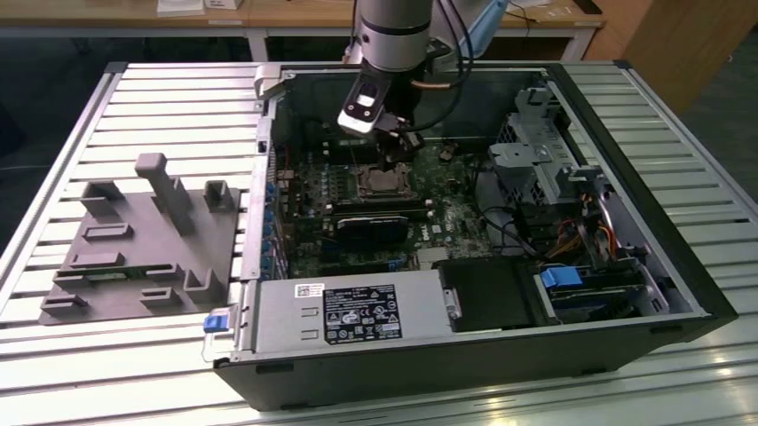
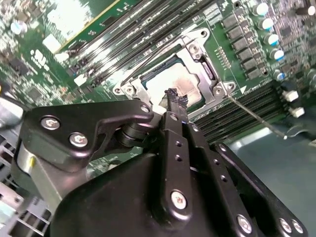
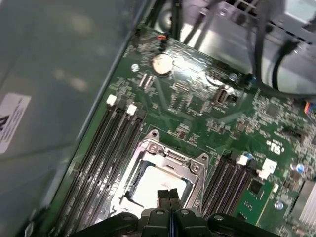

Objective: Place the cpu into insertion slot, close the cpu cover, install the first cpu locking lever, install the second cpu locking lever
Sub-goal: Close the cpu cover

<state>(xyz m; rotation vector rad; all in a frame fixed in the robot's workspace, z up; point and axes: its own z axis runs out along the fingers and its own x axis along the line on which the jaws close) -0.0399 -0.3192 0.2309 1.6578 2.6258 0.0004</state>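
I'm judging the job to be roughly half done: the cpu [image 3: 153,185] is already sitting in the insertion slot [image 3: 131,185], and the cpu cover [image 3: 168,158] is lying down flat around it, its window framing the pale metal top. The levers are what's left, as far as I can tell. In the second wrist view a thin locking lever [image 2: 254,116] is sticking out from the socket corner across the memory slots [image 2: 237,113], looking unlatched to me. The gripper [image 3: 169,193] is hanging right over the chip with its two fingers pressed together and nothing between them. Whether the tips are touching the metal, I can't tell. Scanning the exterior view from its left to its right, I'm seeing a grey parts fixture [image 1: 137,240] resting on the slatted metal table [image 1: 177,98], then the open computer case [image 1: 474,368] lying on its side with the power supply [image 1: 355,311] along its near edge. The arm is reaching down into it from above, and the drive cage [image 1: 533,155] with its cable bundles is sitting toward the right. Behind it all, wooden desks [image 1: 296,13] are lining the back of the room over a dark floor.
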